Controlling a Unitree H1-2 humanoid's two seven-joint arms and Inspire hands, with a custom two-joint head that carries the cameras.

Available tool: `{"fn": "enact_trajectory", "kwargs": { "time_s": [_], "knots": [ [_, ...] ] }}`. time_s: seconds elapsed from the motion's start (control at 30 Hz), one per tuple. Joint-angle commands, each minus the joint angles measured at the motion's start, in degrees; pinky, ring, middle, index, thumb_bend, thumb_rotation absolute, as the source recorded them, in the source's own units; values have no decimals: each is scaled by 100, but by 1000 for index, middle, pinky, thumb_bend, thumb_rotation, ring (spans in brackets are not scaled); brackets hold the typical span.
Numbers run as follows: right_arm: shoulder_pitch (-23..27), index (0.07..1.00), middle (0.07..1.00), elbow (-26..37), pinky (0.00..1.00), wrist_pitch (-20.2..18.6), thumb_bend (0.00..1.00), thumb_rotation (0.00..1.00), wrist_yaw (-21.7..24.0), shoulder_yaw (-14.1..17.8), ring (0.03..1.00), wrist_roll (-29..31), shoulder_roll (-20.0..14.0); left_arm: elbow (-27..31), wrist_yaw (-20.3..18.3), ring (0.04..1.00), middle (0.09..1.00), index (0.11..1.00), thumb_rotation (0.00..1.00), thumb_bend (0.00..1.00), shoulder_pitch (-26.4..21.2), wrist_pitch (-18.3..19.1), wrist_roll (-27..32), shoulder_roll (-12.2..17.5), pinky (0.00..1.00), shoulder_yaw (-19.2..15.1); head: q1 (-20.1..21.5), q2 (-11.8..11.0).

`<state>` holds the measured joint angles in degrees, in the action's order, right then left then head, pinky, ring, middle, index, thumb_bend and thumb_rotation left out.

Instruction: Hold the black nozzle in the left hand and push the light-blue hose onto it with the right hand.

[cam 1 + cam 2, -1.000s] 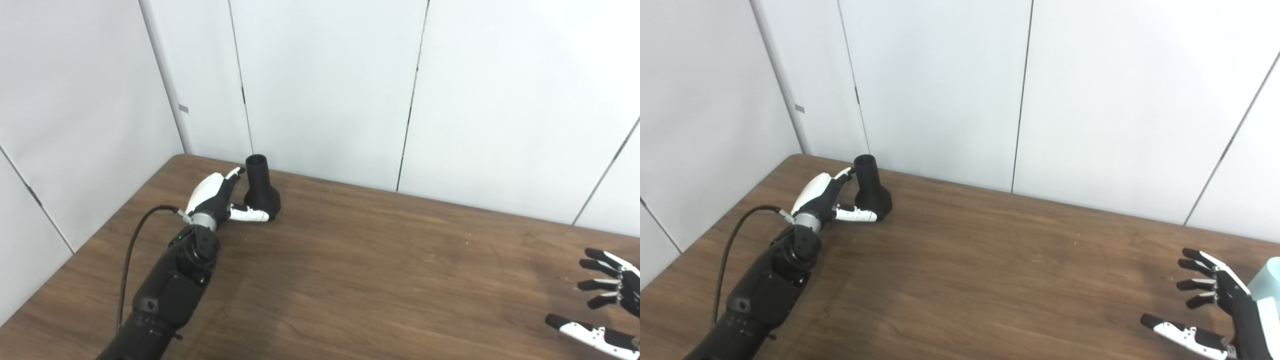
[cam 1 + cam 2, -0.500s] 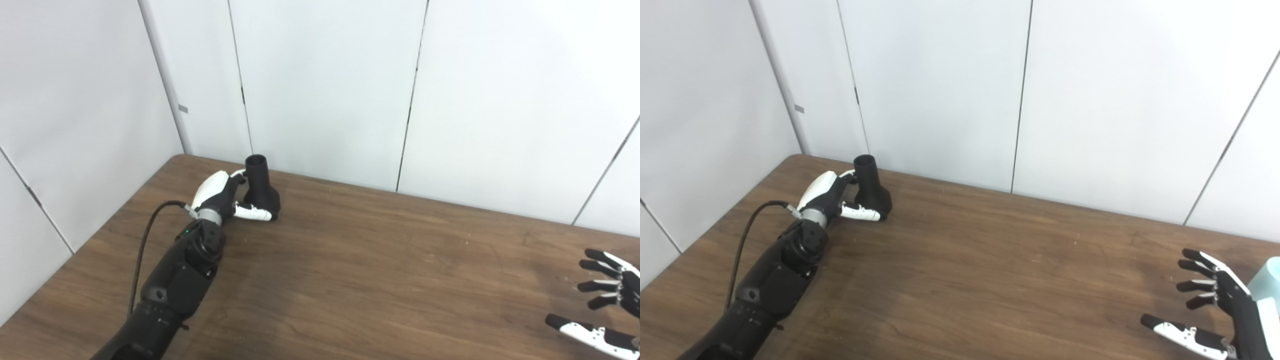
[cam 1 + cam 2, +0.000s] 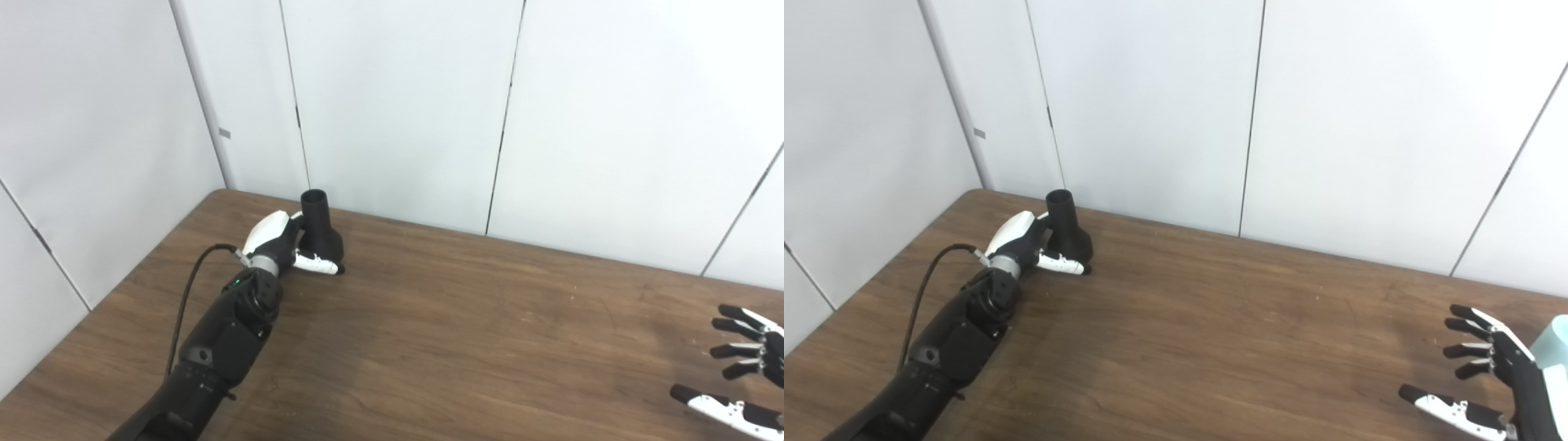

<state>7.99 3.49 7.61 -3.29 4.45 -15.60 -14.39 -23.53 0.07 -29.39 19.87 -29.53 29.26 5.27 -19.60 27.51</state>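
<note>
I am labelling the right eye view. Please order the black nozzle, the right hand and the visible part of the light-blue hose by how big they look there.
1. right hand, nearest the camera and cut by the frame.
2. black nozzle, farther away.
3. light-blue hose, only a sliver at the edge.

The nozzle (image 3: 320,229) is matte black, the hose (image 3: 1554,346) pale light blue. Both the left hand (image 3: 278,242) and right hand (image 3: 1488,380) are black with white panels. The tabletop (image 3: 441,343) is dark brown woodgrain, the wall panels (image 3: 398,104) plain white.
</note>
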Motion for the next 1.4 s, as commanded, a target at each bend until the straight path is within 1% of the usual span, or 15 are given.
{"fn": "enact_trajectory", "kwargs": {
  "time_s": [0.0,0.2,0.23,0.27,0.33,0.43,0.47,0.5,0.53,0.6,0.63,0.87,1.1,1.2,1.37],
  "knots": [
    [121,766,730,176,429,118,695,30,-63,85,578,12,-96,66,172,974,872,849,285,990,-279,-131,-66,159,1000,-31,-1,4],
    [100,769,732,220,433,105,692,31,-46,81,580,20,-95,47,275,958,854,802,258,974,-229,-158,-130,165,1000,3,-10,43],
    [100,769,733,218,434,104,691,30,-44,78,580,20,-94,38,303,948,823,792,249,969,-225,-178,-124,167,1000,-4,-10,43],
    [100,771,734,218,435,103,690,27,-42,76,582,21,-94,31,330,913,751,769,229,958,-222,-198,-116,167,1000,-10,-10,43],
    [103,772,735,208,437,104,689,24,-40,74,584,19,-98,20,392,864,681,734,204,943,-214,-232,-95,158,1000,-22,-10,43],
    [95,773,737,243,441,77,686,21,-24,80,585,23,-113,25,409,771,590,652,164,912,-215,-192,-114,153,1000,12,-22,82],
    [96,773,738,243,442,73,686,19,-21,81,586,24,-118,22,414,701,550,585,125,816,-211,-186,-131,157,1000,33,-22,82],
    [94,773,738,247,442,69,686,19,-17,83,586,24,-122,9,435,662,529,538,96,673,-205,-200,-142,160,1000,48,-27,88],
    [91,774,739,258,443,60,685,16,-13,84,586,23,-124,-3,478,623,500,521,49,601,-191,-230,-151,158,1000,56,-27,88],
    [88,775,740,265,444,51,684,9,-9,85,588,23,-127,-34,586,556,473,503,10,542,-169,-289,-161,138,1000,46,-23,99],
    [88,775,740,262,445,52,683,8,-7,86,588,27,-131,-49,653,546,470,498,4,533,-160,-315,-170,118,1000,33,-32,104],
    [84,777,742,292,448,26,666,19,9,79,589,10,-145,-175,1036,584,501,473,0,525,-78,-659,-129,-18,1000,-52,-58,127],
    [96,776,741,272,446,36,655,49,3,65,585,-26,-144,-314,1140,603,503,473,0,525,-47,-925,-113,-46,1000,-33,-52,145],
    [96,776,741,295,447,11,653,46,6,50,585,-54,-129,-317,1089,619,505,473,0,525,-18,-1074,-106,-74,1000,39,31,161],
    [97,771,736,317,443,-16,653,66,2,24,580,-113,-100,-78,681,622,495,478,0,526,27,-1354,11,-137,1000,268,199,182]
  ]
}}
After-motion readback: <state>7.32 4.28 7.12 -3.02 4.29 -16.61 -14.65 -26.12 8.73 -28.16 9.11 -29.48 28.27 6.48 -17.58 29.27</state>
